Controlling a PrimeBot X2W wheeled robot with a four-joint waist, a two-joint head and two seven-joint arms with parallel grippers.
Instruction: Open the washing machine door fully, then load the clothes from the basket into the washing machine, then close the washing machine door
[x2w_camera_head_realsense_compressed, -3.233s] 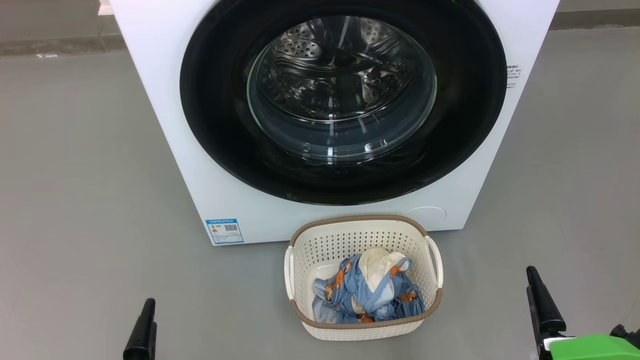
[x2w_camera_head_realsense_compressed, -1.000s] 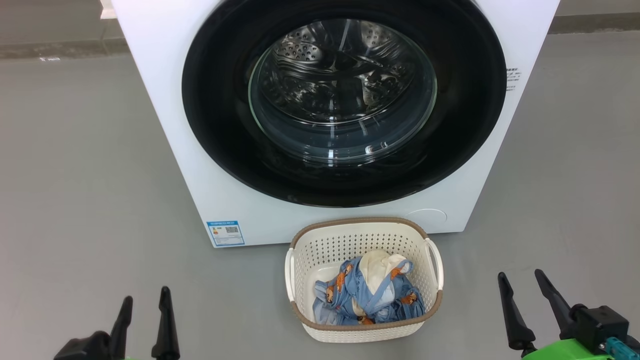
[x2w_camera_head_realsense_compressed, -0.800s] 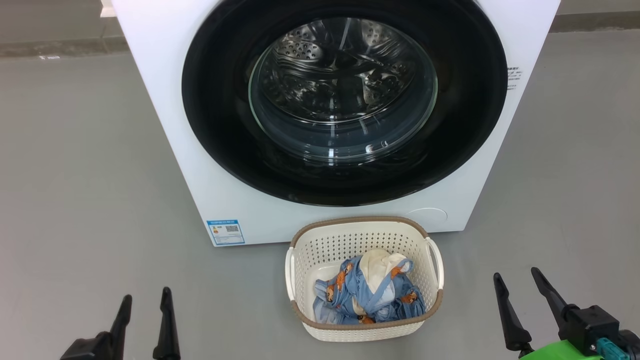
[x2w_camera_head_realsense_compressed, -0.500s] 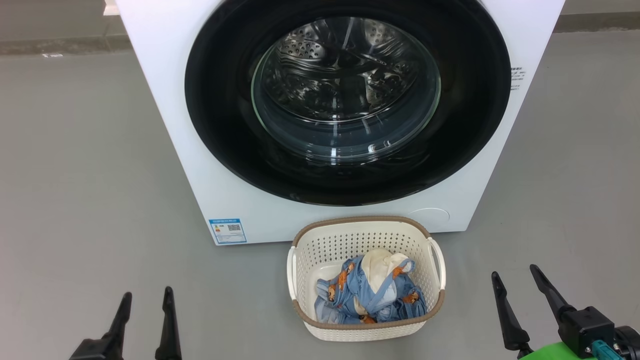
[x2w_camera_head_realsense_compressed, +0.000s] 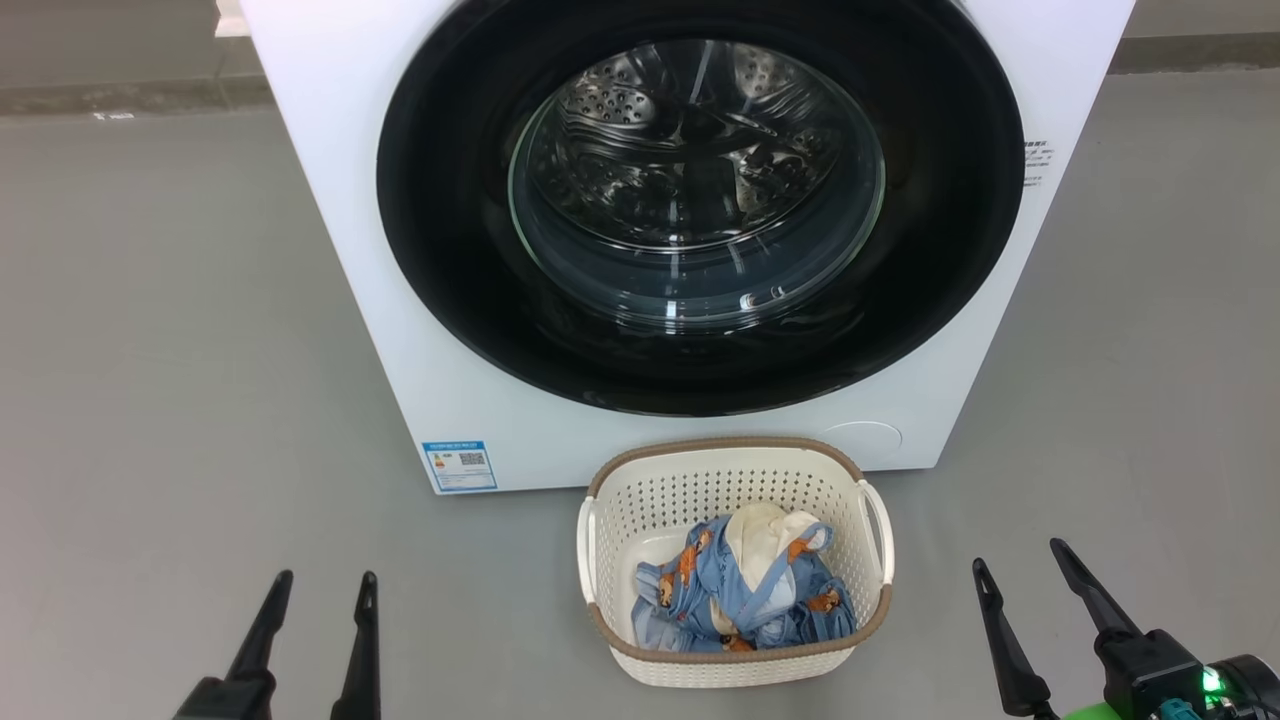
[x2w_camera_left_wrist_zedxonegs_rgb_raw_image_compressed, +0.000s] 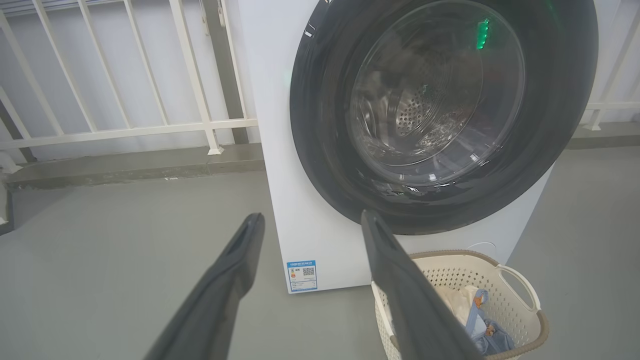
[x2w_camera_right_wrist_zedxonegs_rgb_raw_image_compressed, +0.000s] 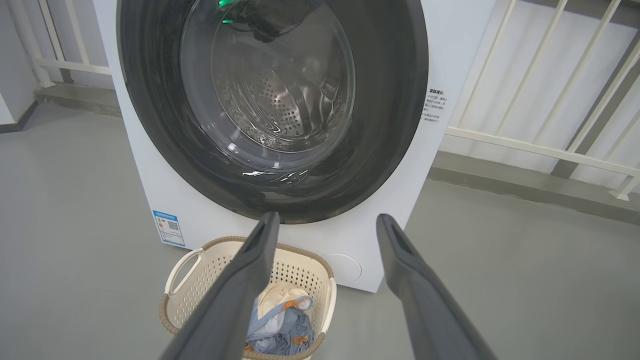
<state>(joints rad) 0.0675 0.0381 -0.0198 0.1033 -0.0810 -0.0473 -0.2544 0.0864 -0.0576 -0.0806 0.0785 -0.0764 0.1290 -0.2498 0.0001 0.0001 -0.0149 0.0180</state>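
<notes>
I held both grippers low over the grey floor (x2w_camera_head_realsense_compressed: 150, 350), one on each side of the basket (x2w_camera_head_realsense_compressed: 735, 455) and well clear of it. My left gripper (x2w_camera_head_realsense_compressed: 327, 578) showed at the lower left of the head view, its two dark fingers spread wide with nothing between them. My right gripper (x2w_camera_head_realsense_compressed: 1018, 553), at the lower right, was spread just as wide and was just as empty — neither touched anything. The washing machine (x2w_camera_head_realsense_compressed: 330, 200) stood squarely ahead of me, white and boxy. The washing machine door (x2w_camera_head_realsense_compressed: 450, 250) was closed flush against its front, a glossy black rim around bulging glass, and through the glass I could see the perforated steel drum (x2w_camera_head_realsense_compressed: 690, 150). A blue label (x2w_camera_head_realsense_compressed: 459, 465) sat at the machine's lower corner on my left. The basket stood on the floor just in front of the machine, below the door's lower edge, cream-white with a brown rim. The clothes (x2w_camera_head_realsense_compressed: 745, 600) lay inside it, bunched toward the side nearest me — light blue fabric with orange-brown prints and a cream-white piece on top. In my left wrist view the basket sat to the lower right, partly behind one finger. In my right wrist view it sat to the lower left, also partly behind a finger. A white railing (x2w_camera_left_wrist_zedxonegs_rgb_raw_image_compressed: 125, 75) ran behind the machine.
</notes>
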